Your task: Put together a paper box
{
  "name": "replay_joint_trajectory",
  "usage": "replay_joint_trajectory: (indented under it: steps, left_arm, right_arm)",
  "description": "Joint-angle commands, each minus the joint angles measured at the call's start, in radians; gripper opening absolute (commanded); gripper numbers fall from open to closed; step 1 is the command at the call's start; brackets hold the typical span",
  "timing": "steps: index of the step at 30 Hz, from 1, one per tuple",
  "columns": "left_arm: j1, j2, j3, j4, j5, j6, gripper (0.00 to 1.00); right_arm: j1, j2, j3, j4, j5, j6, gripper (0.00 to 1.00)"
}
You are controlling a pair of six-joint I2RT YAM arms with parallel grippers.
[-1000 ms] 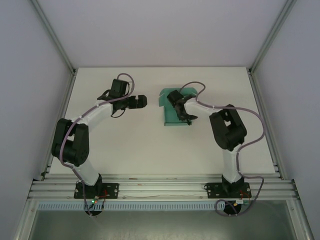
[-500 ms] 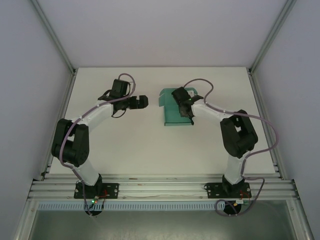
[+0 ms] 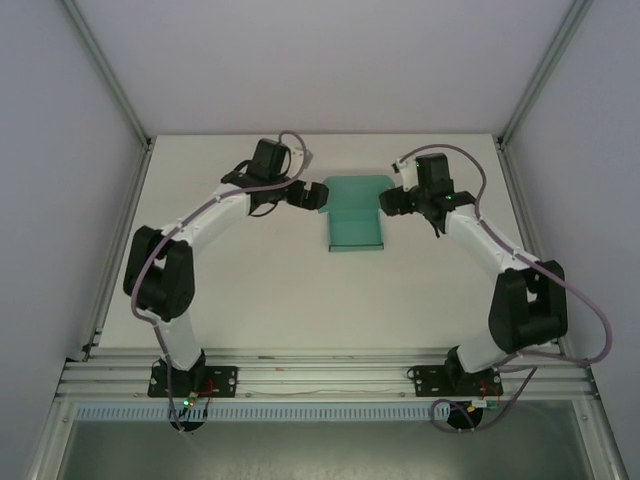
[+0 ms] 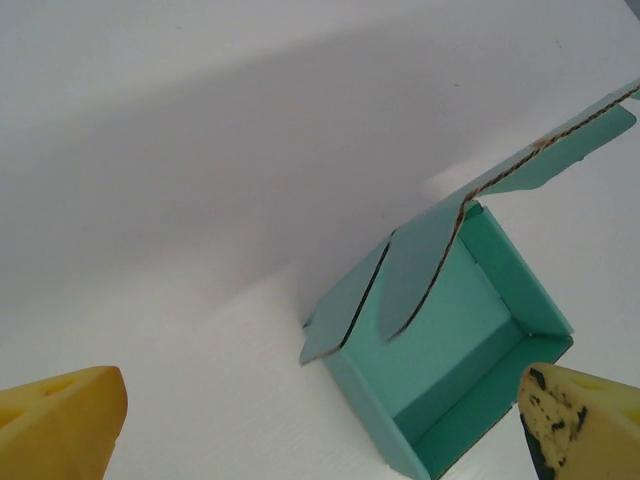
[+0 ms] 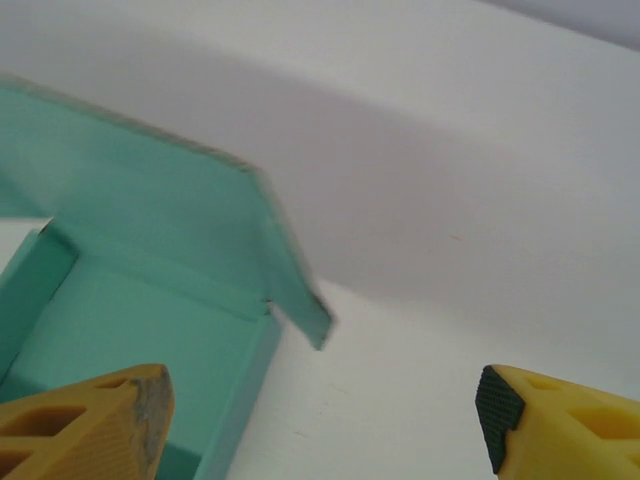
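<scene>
While the paper box point(image 3: 355, 225) rests on the white table point(image 3: 250, 290) directly between the two grippers, its tray stands open-topped, with low walls folded up and a rear lid panel raised. From the left wrist, one side flap tilts upward ahead of the fingers, its raw corrugated edge exposed. The tray's near corner lies just ahead of one yellow fingertip point(image 4: 575, 425). The left gripper point(image 3: 312, 195) is spread wide and grips nothing. Its tips are at the box's rear left edge, and contact cannot be judged. The right gripper point(image 3: 390, 203) is likewise spread wide and unloaded, just beside the rear right edge. From the right wrist, the lid's corner hangs ahead between the fingers, with bare table ahead of the outer fingertip point(image 5: 565, 425). Table surface also extends behind both sets of fingers, on the box's near side.
</scene>
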Motion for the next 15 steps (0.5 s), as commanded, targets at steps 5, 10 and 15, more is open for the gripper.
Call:
replay_joint_trajectory:
  steps: [5, 10, 15]
  left_arm:
    - [-0.023, 0.131, 0.164, -0.164, 0.007, 0.144, 0.79]
    - [-0.027, 0.179, 0.236, -0.203, 0.005, 0.168, 0.56]
    - [-0.035, 0.210, 0.283, -0.223, -0.021, 0.167, 0.23]
  right_arm:
    - [-0.005, 0.176, 0.185, -0.091, -0.118, -0.251, 0.79]
    - [-0.023, 0.249, 0.266, -0.163, -0.132, -0.260, 0.70]
    - [-0.026, 0.271, 0.308, -0.203, -0.175, -0.259, 0.44]
